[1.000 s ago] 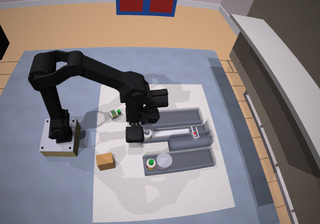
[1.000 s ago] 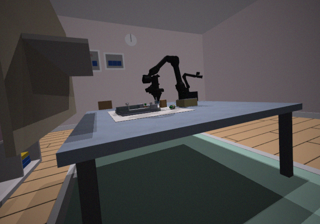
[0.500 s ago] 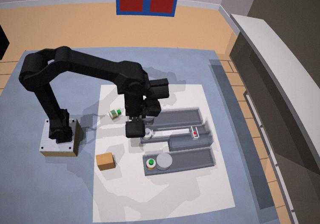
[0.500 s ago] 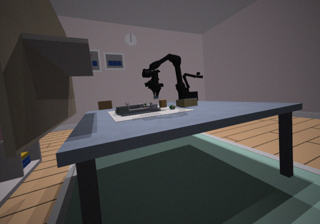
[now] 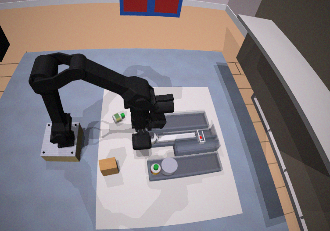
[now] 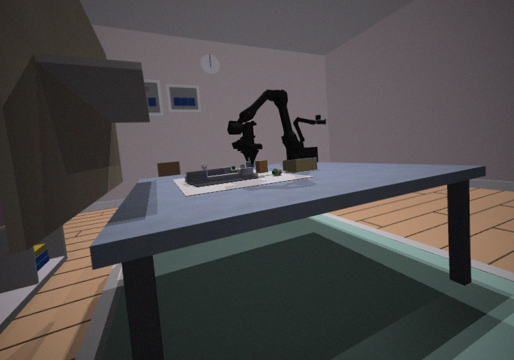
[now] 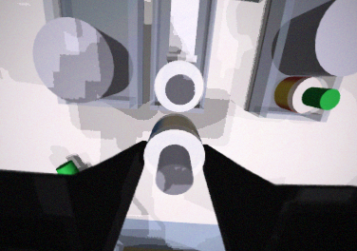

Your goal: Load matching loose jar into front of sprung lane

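My gripper (image 7: pixel 174 147) (image 6: pixel 250 162) is shut on a jar (image 7: pixel 153 155) with a white shoulder, a grey cap and a dark, brownish side. It holds this jar upright just outside the front of the sprung lane (image 5: pixel 166 144) (image 7: pixel 211 40), seemingly raised above the mat. The arm hides it in the top view. A matching jar (image 5: pixel 153 138) (image 7: pixel 161 86) with a grey cap stands at the lane's front end, with the white pusher bar (image 5: pixel 177 136) (image 7: pixel 184 16) behind it. The pusher plate and the low stop are mostly hidden. A jar (image 5: pixel 116 117) (image 6: pixel 277 171) with a green cap lies on its side.
A side tray (image 5: pixel 198 164) holds a green-capped jar (image 5: pixel 155 171) (image 7: pixel 288 94) and a wide grey cylinder (image 5: pixel 169 165) (image 7: pixel 343 35). The other side tray (image 5: pixel 188 120) has a grey cylinder (image 7: pixel 68 61) at its front. An orange block (image 5: pixel 108 166) (image 6: pixel 261 165) stands near the arm's base.
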Controlling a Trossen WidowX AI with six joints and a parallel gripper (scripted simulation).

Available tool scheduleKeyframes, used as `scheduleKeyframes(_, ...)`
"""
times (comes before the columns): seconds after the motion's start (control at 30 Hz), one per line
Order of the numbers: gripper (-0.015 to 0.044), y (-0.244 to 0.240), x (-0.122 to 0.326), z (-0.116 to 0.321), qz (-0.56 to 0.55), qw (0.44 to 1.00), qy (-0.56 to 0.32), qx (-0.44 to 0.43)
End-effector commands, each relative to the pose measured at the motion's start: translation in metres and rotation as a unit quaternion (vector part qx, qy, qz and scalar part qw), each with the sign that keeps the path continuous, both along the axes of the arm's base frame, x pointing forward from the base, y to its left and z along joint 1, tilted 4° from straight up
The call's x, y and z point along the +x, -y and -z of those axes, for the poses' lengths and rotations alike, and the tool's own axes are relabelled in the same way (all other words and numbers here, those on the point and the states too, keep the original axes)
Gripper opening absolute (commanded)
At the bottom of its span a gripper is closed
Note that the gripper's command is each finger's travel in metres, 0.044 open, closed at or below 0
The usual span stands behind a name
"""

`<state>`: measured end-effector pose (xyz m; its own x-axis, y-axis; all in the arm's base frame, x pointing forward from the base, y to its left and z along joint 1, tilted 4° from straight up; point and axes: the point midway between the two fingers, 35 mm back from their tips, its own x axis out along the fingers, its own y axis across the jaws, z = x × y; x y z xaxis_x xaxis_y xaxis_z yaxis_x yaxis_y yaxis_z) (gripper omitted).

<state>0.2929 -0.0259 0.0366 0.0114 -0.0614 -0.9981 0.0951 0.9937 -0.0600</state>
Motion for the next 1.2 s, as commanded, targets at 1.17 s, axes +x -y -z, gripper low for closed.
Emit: scheduleKeyframes(1.17,0.0,0.003,0.01,0.012,-0.001,1.0,-0.007,-0.002)
